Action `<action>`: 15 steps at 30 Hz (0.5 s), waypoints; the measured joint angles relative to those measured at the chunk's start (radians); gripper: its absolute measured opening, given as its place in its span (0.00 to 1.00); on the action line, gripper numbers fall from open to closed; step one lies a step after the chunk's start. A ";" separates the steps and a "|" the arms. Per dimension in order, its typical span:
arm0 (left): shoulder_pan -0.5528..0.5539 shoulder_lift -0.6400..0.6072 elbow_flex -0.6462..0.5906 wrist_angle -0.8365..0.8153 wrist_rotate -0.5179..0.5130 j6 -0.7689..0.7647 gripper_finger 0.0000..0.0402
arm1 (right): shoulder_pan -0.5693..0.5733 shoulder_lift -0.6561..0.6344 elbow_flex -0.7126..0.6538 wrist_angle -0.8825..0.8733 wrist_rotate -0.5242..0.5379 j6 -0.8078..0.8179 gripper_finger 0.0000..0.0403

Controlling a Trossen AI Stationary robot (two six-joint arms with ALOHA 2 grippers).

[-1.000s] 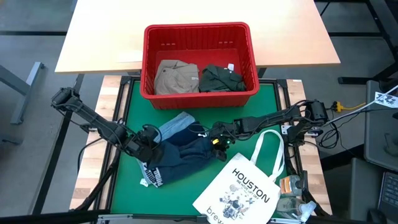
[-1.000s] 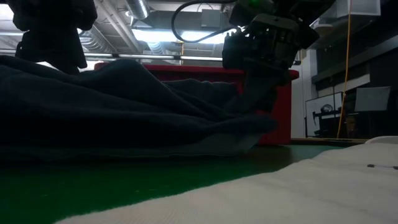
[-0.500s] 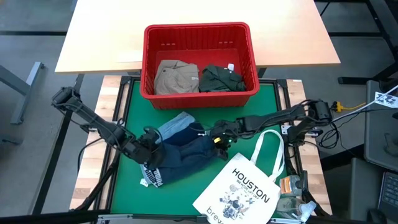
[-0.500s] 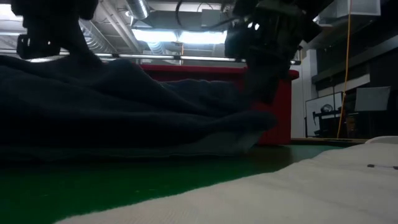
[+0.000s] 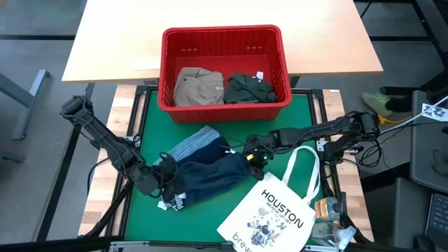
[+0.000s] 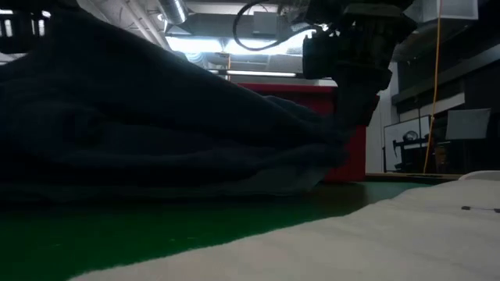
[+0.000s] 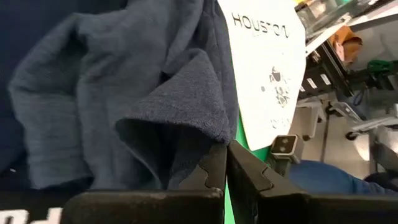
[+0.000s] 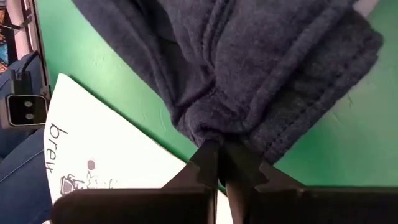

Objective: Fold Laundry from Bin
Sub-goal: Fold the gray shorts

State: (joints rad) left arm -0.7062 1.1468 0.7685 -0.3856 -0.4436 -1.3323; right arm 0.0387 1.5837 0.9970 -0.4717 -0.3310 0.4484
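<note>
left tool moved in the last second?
Yes. In the high view the left tool, now shut on the navy garment, has shifted away from the red bin, toward the table's near edge.

A navy garment (image 5: 206, 176) is seen stretched between the left gripper (image 5: 166, 173) and the right gripper (image 5: 252, 158), each gripper closed on an opposite edge. A light blue denim piece (image 5: 192, 145) lies just beyond it, between the grippers. Farther out, past both grippers, a red bin (image 5: 224, 106) holds a khaki-tan garment (image 5: 197, 87) and a dark green garment (image 5: 248, 87).
</note>
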 joint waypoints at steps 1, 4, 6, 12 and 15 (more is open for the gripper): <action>-0.005 0.005 0.000 0.011 0.000 0.000 0.00 | 0.000 0.000 0.000 -0.003 0.006 0.000 0.04; -0.021 0.034 0.000 0.053 0.010 0.000 0.00 | 0.000 0.003 0.000 0.006 0.007 0.000 0.04; -0.026 0.062 0.000 0.086 0.048 0.000 0.00 | 0.000 0.005 0.000 0.005 0.007 0.000 0.04; -0.028 0.167 0.000 0.140 0.212 -0.001 0.03 | 0.000 0.005 0.000 0.006 0.006 0.000 0.04; -0.028 0.221 0.000 0.173 0.284 -0.003 0.08 | 0.000 0.005 0.000 0.004 0.006 0.000 0.04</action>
State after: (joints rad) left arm -0.7345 1.3673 0.7685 -0.2122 -0.1594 -1.3355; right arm 0.0391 1.5883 0.9970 -0.4675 -0.3248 0.4484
